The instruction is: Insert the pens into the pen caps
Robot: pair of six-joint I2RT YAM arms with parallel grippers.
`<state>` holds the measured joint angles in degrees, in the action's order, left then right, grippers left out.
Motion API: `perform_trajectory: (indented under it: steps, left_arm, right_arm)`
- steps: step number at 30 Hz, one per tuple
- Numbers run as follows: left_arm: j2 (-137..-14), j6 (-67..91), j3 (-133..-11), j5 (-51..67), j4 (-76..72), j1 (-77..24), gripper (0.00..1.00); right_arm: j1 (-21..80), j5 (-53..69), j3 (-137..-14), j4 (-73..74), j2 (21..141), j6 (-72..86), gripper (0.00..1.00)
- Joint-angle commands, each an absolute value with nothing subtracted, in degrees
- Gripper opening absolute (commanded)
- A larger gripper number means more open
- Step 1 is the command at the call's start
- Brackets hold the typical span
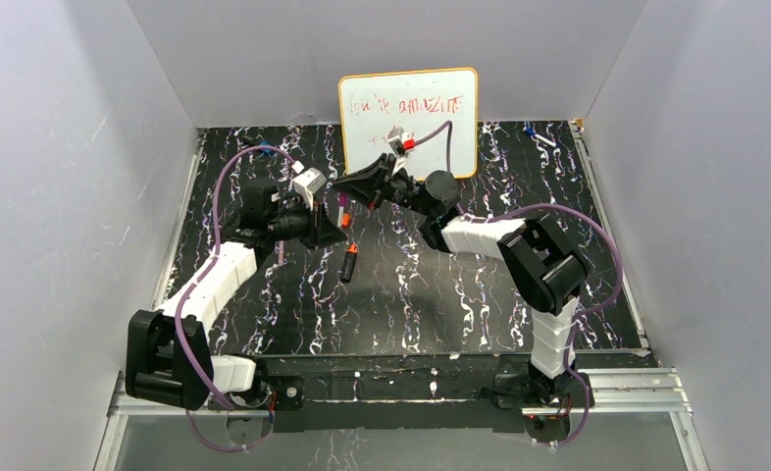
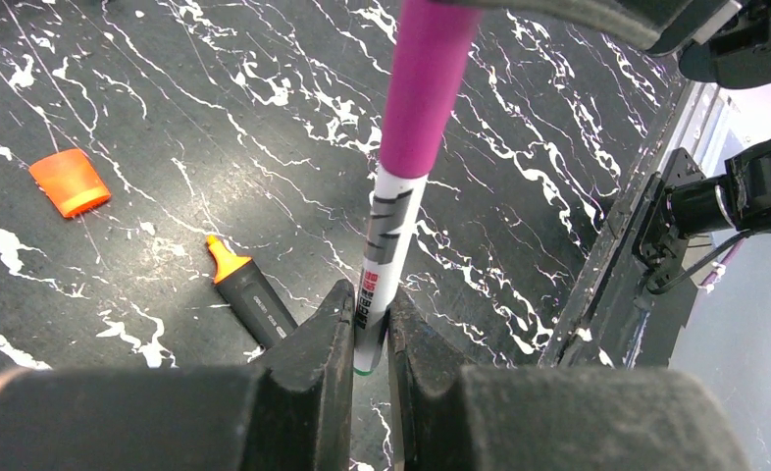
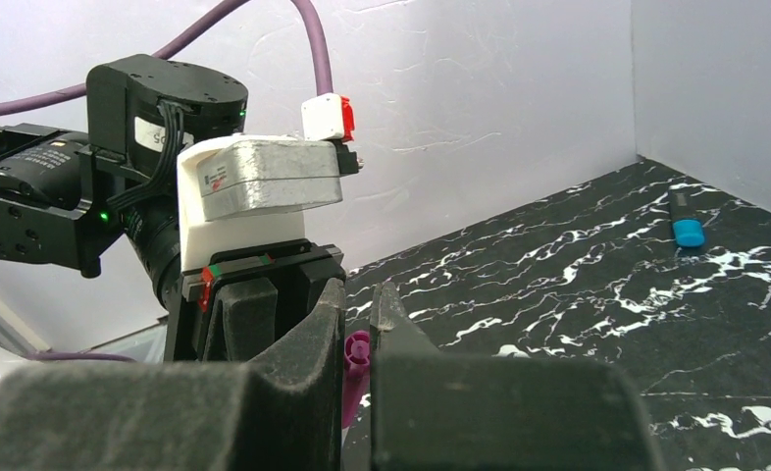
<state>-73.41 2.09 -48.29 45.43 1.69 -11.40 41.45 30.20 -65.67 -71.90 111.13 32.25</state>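
Observation:
My left gripper (image 2: 370, 299) is shut on the lower end of a slim white pen (image 2: 386, 245). A purple cap (image 2: 423, 88) sits over the pen's far end. My right gripper (image 3: 360, 294) is shut on that purple cap (image 3: 356, 365). The two grippers meet above the table's back middle, left (image 1: 331, 218) and right (image 1: 350, 188). A thick black pen with an orange tip (image 2: 249, 294) lies uncapped on the table (image 1: 348, 263). An orange cap (image 2: 68, 182) lies apart from it. A pale slim pen (image 1: 281, 252) lies by the left arm.
A whiteboard (image 1: 408, 120) leans on the back wall behind the grippers. A blue-tipped pen (image 3: 686, 224) lies at the back right corner (image 1: 537, 134). White walls enclose the black marbled table (image 1: 460, 294) on three sides.

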Motion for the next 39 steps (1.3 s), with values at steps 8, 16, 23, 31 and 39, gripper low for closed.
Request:
perform_trajectory:
  steps: [8,16,23,31,39]
  left_arm:
    - [-64.4,2.5,-50.0,44.6,-8.5,-9.2,0.00]
    - [-64.6,2.4,-48.1,42.9,-7.7,-9.2,0.00]
    - [-68.5,4.6,-44.8,40.7,-8.8,-9.2,0.00]
    - [-71.3,5.6,-44.4,33.8,-3.0,-9.2,0.00]
    - [-76.5,5.2,-48.2,22.5,8.6,-9.2,0.00]
  right_arm:
    - [43.1,50.3,-80.8,-53.8,119.2,35.1,0.01]
    - [41.2,52.3,-84.1,-55.9,120.4,39.3,0.40]
    - [38.6,51.0,-84.6,-61.7,120.2,43.5,0.68]
    - [33.2,49.0,-82.1,-71.5,118.1,50.2,0.87]
    - [29.1,46.0,-71.7,-67.4,110.3,45.3,0.88]
